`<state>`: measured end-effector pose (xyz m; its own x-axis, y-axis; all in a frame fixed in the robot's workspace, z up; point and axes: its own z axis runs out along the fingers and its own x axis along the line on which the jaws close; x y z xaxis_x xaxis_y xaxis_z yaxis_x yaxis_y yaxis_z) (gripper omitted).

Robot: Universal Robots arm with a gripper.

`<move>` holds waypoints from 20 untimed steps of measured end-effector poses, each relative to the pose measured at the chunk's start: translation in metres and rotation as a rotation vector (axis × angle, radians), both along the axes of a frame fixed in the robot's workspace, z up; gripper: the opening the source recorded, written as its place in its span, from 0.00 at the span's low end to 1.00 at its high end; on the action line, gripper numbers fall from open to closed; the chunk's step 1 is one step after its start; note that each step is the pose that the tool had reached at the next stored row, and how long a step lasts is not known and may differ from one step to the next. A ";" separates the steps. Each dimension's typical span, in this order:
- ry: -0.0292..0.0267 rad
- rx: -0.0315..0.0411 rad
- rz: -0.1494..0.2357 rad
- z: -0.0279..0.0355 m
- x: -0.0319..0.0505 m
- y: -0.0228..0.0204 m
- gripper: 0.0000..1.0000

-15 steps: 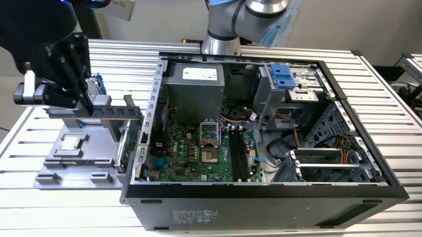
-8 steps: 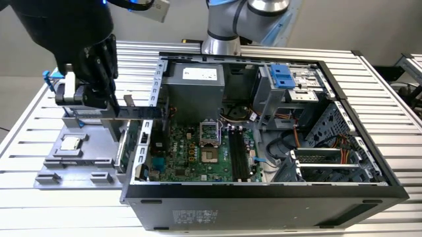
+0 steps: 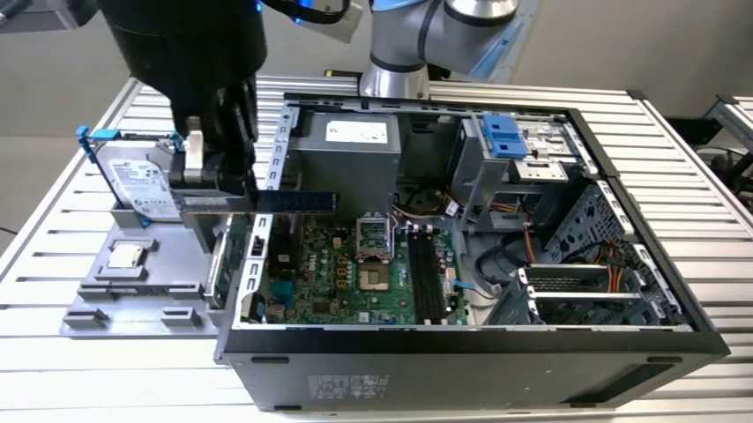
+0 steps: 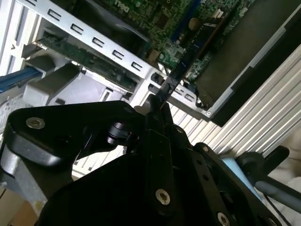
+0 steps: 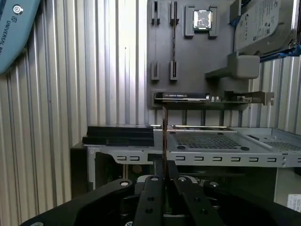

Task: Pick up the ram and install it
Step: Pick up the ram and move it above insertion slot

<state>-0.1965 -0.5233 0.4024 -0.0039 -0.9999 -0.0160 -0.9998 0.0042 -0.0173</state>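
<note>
1. My fingers are pinched narrow on the ram. They clamp its two flat faces near the middle of its length, and the stick juts out free on both sides of the tips.
2. In the exterior view the ram hangs roughly level in the air, crossing the side wall of the open computer case. It sits above the motherboard and well apart from the black memory slots.
3. In the first wrist view it shows edge-on, a thin strip rising straight from between my fingers.
4. I judge it light and stiff. It shows no sag, though I hold it only near the middle.
5. It is probably fragile, a thin board with small parts on its faces, so squeezing hard would gain me nothing.
6. The faces look smooth. With a hold near the middle like mine, I expect a sideways nudge on a free end could twist it in my grip. A hold nearer one end would steady it less.
</note>
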 end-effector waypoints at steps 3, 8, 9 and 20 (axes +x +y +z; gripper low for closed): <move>0.0000 0.0001 0.000 -0.0001 0.0139 0.0000 0.00; -0.0001 0.0001 0.000 -0.0005 0.0367 0.0000 0.00; 0.0000 0.0001 0.000 -0.0006 0.0413 0.0000 0.00; -0.0030 0.0001 0.000 -0.0020 0.0910 -0.0001 0.00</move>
